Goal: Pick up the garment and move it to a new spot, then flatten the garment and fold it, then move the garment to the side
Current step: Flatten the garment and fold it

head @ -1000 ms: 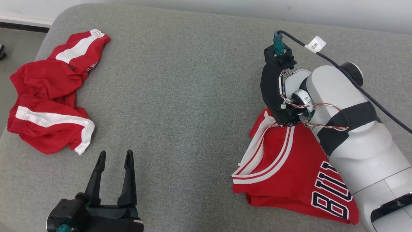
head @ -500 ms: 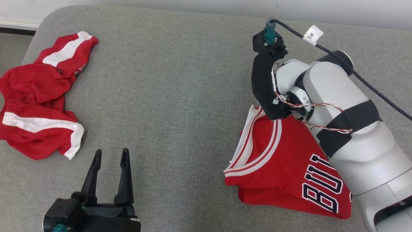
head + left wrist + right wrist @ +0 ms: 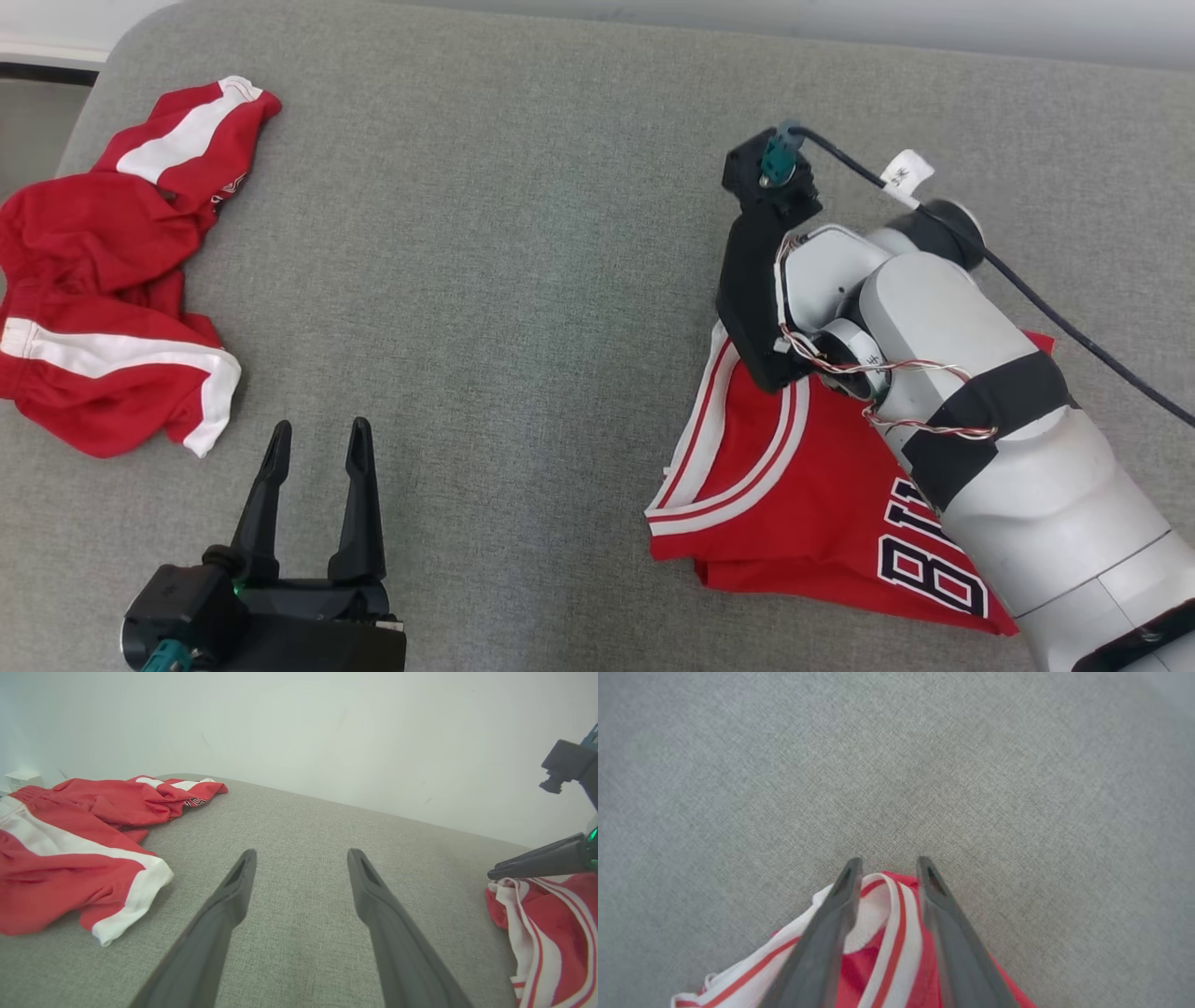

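Observation:
A folded red jersey with white-and-red trim and black lettering lies at the right of the grey cushion. My right gripper is opening at the jersey's striped upper edge, and the trim bunches between its fingers. In the head view the black wrist mount hides those fingers. In the left wrist view the right gripper touches the top of the jersey. My left gripper rests open and empty near the front edge.
Crumpled red shorts with white stripes lie at the cushion's left edge. Bare grey fabric spans the middle between the shorts and the jersey. A white wall runs behind the cushion. A black cable trails from the right wrist.
The head camera has shifted slightly. My right wrist has come nearer and lower over the jersey's striped edge, which shifted a little with it. The left gripper has stayed still.

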`<state>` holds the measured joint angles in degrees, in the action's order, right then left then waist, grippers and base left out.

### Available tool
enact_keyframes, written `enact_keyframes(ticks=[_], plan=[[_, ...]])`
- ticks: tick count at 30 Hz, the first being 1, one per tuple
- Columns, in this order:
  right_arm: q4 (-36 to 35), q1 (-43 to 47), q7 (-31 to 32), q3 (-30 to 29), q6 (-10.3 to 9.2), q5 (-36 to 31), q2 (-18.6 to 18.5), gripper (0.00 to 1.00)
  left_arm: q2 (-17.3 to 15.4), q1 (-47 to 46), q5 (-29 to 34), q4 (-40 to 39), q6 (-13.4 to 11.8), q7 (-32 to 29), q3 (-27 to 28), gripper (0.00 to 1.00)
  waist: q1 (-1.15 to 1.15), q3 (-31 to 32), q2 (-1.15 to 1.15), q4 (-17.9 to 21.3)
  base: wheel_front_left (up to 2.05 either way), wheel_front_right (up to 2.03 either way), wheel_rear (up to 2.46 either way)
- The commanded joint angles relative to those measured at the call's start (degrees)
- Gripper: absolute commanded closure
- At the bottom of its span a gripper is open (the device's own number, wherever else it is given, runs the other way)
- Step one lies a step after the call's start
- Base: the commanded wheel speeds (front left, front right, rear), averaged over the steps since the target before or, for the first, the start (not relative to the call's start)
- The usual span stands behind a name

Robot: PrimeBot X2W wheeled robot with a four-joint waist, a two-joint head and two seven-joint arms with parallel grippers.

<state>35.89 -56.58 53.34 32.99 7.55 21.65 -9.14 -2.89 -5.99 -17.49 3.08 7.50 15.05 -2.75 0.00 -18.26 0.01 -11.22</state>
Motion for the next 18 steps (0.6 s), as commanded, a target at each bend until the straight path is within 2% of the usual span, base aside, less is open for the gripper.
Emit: enact_keyframes(ticks=[1, 8, 15, 18], plan=[[-0.46, -0.07, -1.30, -0.20, -0.14, 0.14, 0.19, 0.00, 0.01, 0.03, -0.10, -0.06, -0.06, 0.16, 0.24, 0.00, 0.00, 0.19, -0.01, 0.12, 0.00, 0.00, 0.00], [-7.19, 2.65, -13.33, -3.18, -0.14, -0.75, -1.22, 0.00, 0.00, 1.21, 0.24, -0.15, -0.06, 0.16, 0.61, 0.00, 0.00, 2.28, -0.01, 1.54, 0.00, 0.00, 0.00], [-17.05, 12.53, -30.64, -13.99, -0.14, -7.37, -1.61, 0.00, 0.00, 3.01, 0.97, -0.55, -0.06, 0.16, 1.98, 0.00, 0.00, 5.16, -0.01, 3.57, 0.00, 0.00, 0.00], [-21.62, 17.95, -37.03, -16.66, -0.14, -10.20, -2.00, 0.00, 0.01, 3.79, 1.26, -0.72, -0.06, 0.16, 2.49, 0.00, 0.00, 6.56, -0.01, 4.58, 0.00, 0.00, 0.00]])
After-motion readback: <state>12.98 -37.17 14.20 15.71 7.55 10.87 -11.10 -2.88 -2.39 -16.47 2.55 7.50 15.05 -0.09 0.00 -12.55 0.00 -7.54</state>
